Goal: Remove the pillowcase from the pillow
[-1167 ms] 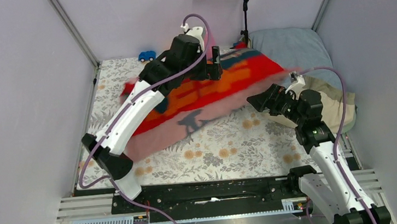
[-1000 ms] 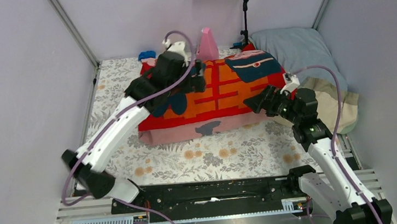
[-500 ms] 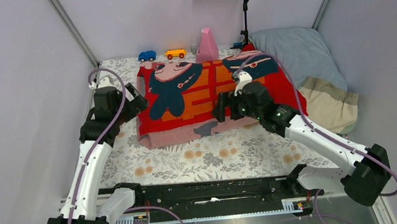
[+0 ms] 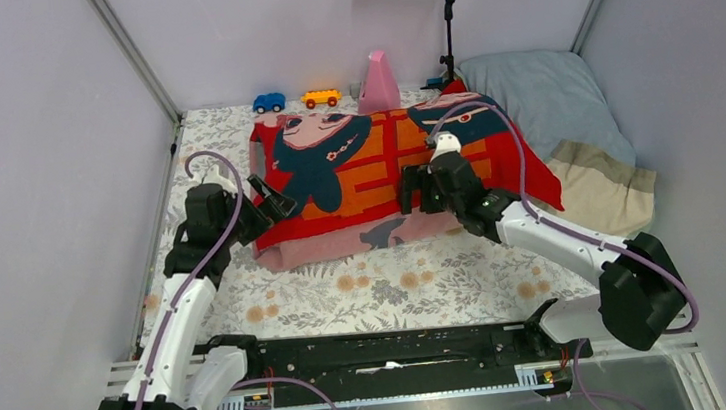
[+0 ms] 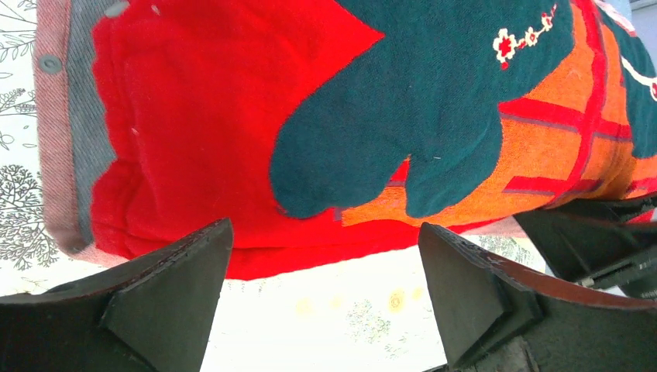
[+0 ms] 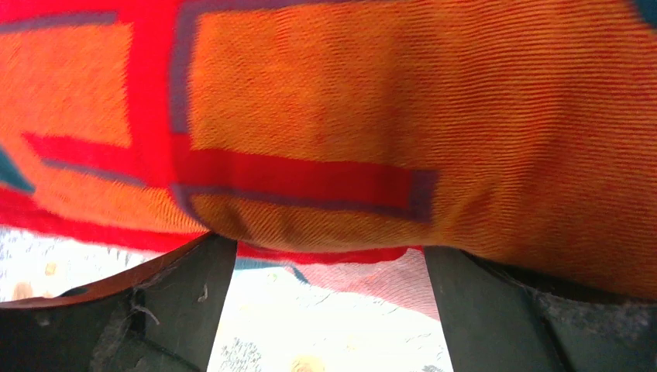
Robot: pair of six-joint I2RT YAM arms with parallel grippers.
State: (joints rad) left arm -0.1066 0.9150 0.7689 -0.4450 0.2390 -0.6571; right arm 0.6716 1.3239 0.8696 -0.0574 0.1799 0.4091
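Cloth printed with flowers is laid across the floor [image 4: 397, 282], and on its middle the pillowcase [image 4: 385, 163] is spread out plump, red, orange and teal, with its faded pink hem [image 4: 343, 242] turned to the near side. No white pillow is shown; it is judged to be inside. Jaws are held wide apart on the left gripper [image 4: 273, 202], at the case's near left corner, and on the right gripper [image 4: 418, 195], right up against the near edge, with nothing pinched. If filling is clamped along with cloth, the whole bundle could be dragged rather than stripped. A snap [image 5: 50, 62] is seen on the hem; if fastened, the opening could be blocked.
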